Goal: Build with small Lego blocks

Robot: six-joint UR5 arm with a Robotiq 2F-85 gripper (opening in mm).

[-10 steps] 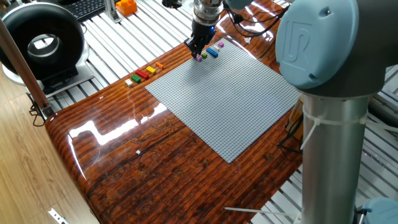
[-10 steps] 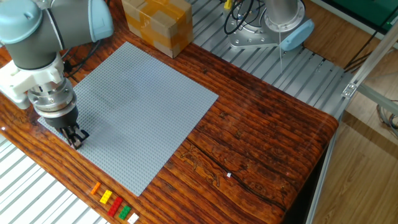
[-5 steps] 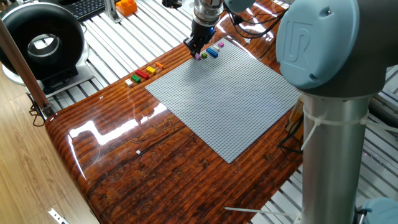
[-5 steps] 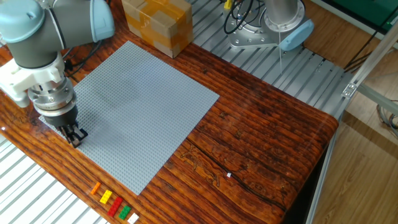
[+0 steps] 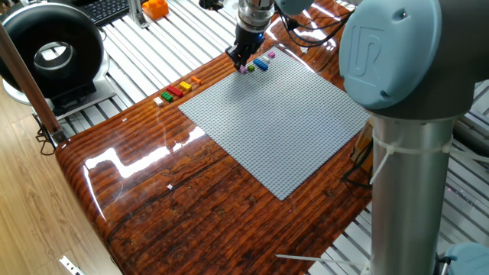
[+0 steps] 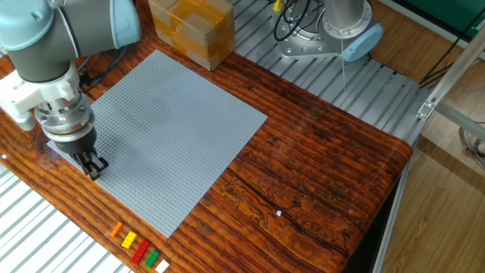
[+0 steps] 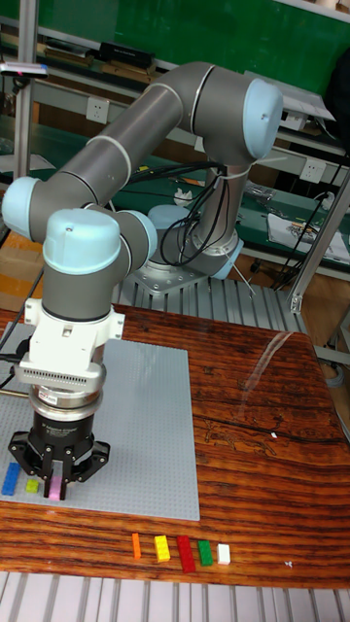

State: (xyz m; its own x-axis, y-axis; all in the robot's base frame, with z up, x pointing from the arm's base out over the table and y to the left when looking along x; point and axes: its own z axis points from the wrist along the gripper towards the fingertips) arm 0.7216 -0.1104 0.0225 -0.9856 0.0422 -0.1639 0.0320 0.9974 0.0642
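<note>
My gripper [image 5: 241,63] [image 6: 92,169] [image 7: 53,486] stands upright at an edge of the grey baseplate [image 5: 283,122] [image 7: 146,428], fingertips down at the studs. A pink brick [image 7: 54,491] [image 5: 244,69] shows between the fingers, and the jaws look shut on it. Right beside it on the plate sit a green brick [image 5: 250,68] [image 7: 32,484] and a blue brick [image 5: 260,65] [image 7: 10,478]. Off the plate, a row of small Lego blocks [image 5: 177,89] [image 6: 139,249] [image 7: 182,551] in orange, yellow, red, green and white lies on the wooden table.
A cardboard box [image 6: 191,26] stands past the plate's far corner. A black round device [image 5: 50,53] and an orange chunky object [image 5: 155,8] sit on the slatted frame beside the table. The arm's base [image 6: 333,30] is mounted behind the table.
Almost nothing differs: the gripper stays at the same edge of the baseplate with only a tiny shift, and no brick has moved.
</note>
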